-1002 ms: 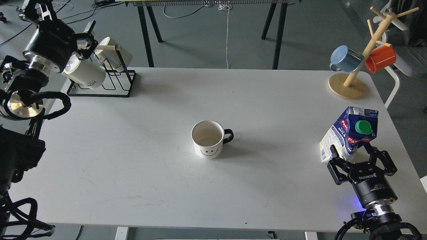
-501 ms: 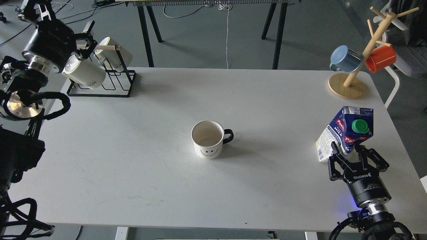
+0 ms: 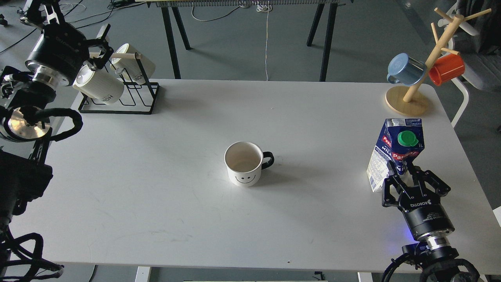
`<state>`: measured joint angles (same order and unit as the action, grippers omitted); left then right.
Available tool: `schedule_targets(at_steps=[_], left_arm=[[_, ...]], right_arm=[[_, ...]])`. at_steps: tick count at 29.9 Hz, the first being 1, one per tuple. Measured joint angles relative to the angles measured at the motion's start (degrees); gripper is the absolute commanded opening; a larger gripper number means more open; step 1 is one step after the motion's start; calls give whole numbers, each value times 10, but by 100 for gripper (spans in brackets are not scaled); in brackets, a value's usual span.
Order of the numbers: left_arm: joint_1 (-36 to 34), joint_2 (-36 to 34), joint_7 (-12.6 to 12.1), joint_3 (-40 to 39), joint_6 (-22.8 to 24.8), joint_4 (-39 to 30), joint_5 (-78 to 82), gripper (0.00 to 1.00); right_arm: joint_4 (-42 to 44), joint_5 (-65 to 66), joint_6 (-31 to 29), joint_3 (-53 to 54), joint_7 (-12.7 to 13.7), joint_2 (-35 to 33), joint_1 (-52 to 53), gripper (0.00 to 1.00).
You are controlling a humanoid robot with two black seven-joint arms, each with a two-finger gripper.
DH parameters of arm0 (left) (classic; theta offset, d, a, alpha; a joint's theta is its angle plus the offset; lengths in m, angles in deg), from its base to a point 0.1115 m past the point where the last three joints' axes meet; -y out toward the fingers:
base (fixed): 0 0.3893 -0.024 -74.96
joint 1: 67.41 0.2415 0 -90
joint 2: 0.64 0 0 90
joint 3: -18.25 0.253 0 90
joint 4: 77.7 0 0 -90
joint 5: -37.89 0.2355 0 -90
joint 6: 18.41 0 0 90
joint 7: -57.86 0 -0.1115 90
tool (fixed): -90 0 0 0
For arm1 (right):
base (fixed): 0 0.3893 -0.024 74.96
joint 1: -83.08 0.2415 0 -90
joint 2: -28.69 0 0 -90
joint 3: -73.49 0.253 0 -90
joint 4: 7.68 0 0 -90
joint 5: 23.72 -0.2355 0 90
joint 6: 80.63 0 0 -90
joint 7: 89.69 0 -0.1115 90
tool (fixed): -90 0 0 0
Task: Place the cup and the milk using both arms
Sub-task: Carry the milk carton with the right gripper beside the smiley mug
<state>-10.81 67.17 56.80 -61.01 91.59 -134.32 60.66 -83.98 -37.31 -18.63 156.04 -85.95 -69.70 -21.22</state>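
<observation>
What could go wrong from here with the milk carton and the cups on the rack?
1. The right end effector grips the milk carton well above its base, so the tall carton could tip or slip as it moves.
2. The left end effector hovers open above the white cups on the black wire rack; a move down could snag the rack or knock the neighbouring cup.
3. The smiley mug stands mid-table and could be bumped.

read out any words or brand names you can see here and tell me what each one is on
"ROBOTIQ": on the right gripper, shown upside down.
"HOH", as seen: on the white cup at the left gripper.
"MIL", partly cut off: on the milk carton.
The carton's fine print is too small to read.
</observation>
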Motion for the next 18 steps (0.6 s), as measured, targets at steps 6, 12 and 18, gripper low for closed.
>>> schedule_targets(at_steps=[6, 12, 18], left_arm=[[0, 0, 0, 0, 0, 0, 0, 100], [0, 0, 0, 0, -1, 0, 0, 100], [0, 0, 0, 0, -1, 0, 0, 100]], right_arm=[[-23, 1, 0, -4, 0, 2, -4, 26], [-27, 3, 0, -9, 0, 2, -5, 25], [-54, 11, 0, -31, 0, 6, -5, 25]])
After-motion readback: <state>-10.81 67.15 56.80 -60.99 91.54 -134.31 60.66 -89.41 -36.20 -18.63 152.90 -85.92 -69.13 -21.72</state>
